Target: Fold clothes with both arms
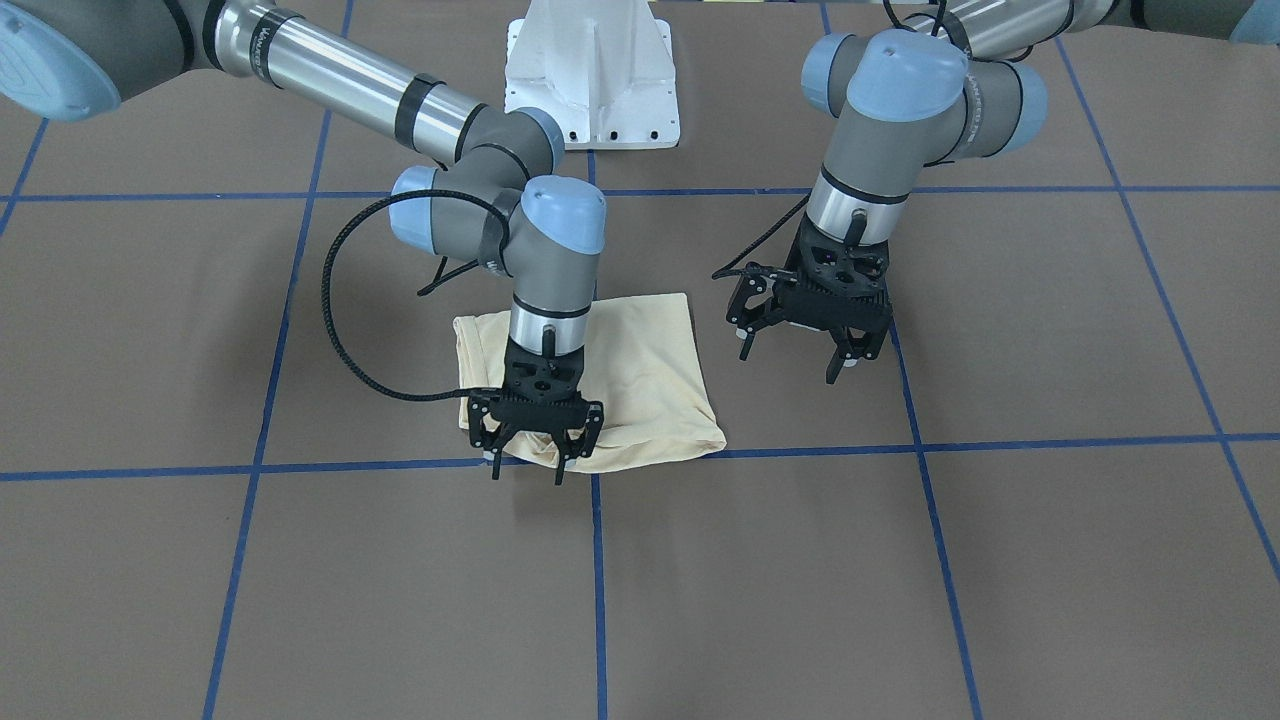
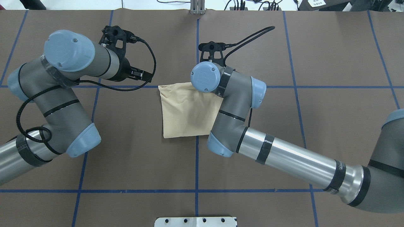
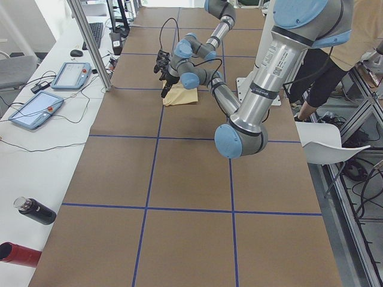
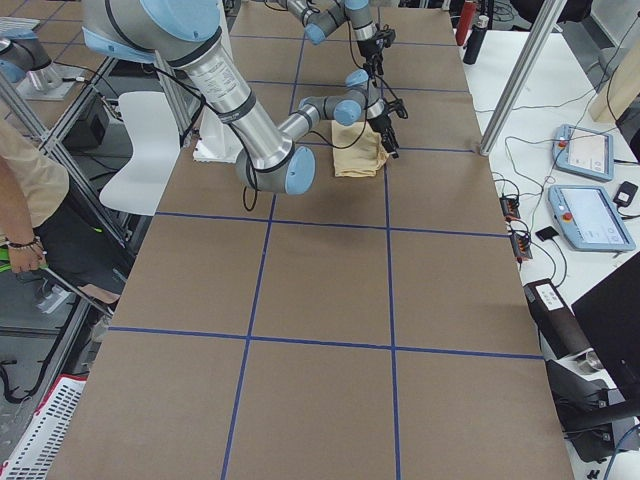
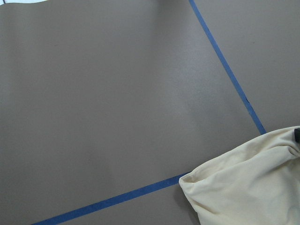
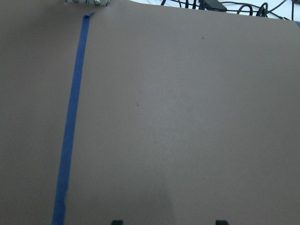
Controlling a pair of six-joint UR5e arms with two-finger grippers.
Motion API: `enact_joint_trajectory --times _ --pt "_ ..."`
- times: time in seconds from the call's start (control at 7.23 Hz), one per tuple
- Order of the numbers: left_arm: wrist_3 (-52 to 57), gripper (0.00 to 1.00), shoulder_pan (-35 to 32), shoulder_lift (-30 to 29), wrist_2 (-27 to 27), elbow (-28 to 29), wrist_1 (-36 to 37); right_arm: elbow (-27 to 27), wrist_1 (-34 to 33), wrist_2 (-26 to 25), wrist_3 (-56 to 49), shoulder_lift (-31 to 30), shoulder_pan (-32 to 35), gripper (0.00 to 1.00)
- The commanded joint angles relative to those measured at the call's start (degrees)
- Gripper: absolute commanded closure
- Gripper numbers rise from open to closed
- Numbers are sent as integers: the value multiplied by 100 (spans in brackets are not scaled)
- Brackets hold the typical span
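Note:
The pale cream-yellow shirt (image 1: pixel 640 380) lies folded into a compact rectangle at the table's middle, print hidden; it also shows in the overhead view (image 2: pixel 186 113) and in the left wrist view (image 5: pixel 248 187). My right gripper (image 1: pixel 528 468) points down over the shirt's edge farthest from the robot. Its fingers are spread open and hold nothing. In the overhead view it is hidden under its own wrist. My left gripper (image 1: pixel 788 365) is open and empty, well above the bare table, a short gap beside the shirt.
The white pedestal base (image 1: pixel 590 70) stands behind the shirt. Blue tape lines (image 1: pixel 600 590) grid the brown table. A metal post (image 3: pixel 90 48), tablets (image 3: pixel 36 110) and bottles (image 3: pixel 33 210) line the far side. A person (image 3: pixel 326 78) stands by a white chair (image 3: pixel 329 143).

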Motion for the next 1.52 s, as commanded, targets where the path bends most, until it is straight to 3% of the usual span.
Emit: enact_joint_trajectory --times 0.0,0.28,0.42,0.69,0.83,0.97,1.11,1.25,1.38 --pt "0 0 -3 24 -9 -133 26 -281 525 681 -209 263 420 1" --pt "279 0 -291 469 -488 -807 306 146 169 2297 -261 397 911 1" --pt "890 0 -554 829 -597 -1316 664 950 -382 2687 -348 57 1131 1" --pt "2487 0 -1588 1410 -1086 -1829 1281 3084 -1507 3538 -1738 -1398 1902 1" --pt "3662 0 -2412 1761 -1568 -1778 1283 3729 -1843 4161 -2669 -2058 2499 1" --pt "4396 0 -3403 2121 -2061 -1639 1292 3944 -1829 4803 -3653 -2752 3096 1" --pt "5265 0 -3979 2455 -2292 -1272 1240 3947 -1838 5296 -4550 -3298 3546 1" --pt "6387 0 -4498 2537 -2259 -711 1300 3938 -1786 5484 -5142 -3930 3933 1" --pt "7225 0 -5243 2520 -2285 251 1249 3955 -1768 5495 -5696 -4459 4242 0"
